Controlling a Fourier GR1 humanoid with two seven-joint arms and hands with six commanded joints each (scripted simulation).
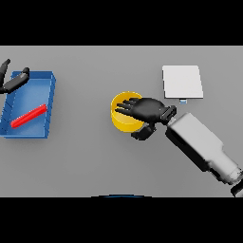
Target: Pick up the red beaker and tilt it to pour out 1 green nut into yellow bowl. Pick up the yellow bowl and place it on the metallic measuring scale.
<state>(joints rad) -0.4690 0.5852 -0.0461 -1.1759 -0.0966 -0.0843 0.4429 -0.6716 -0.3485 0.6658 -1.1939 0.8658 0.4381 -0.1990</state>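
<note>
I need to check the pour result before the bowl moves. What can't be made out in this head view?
- Inside of the yellow bowl: the right hand lies over it, so any green nut is hidden.
- Right hand's grip: its fingers reach over the rim; whether they clamp it is unclear.
- Left hand: cut off by the view's left edge.
- Red beaker in the blue tray: contents too small to tell.

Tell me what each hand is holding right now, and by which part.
The right hand is over the yellow bowl, at its right rim; whether it is gripping cannot be told. The left hand, at the blue tray's corner, holds nothing.
</note>
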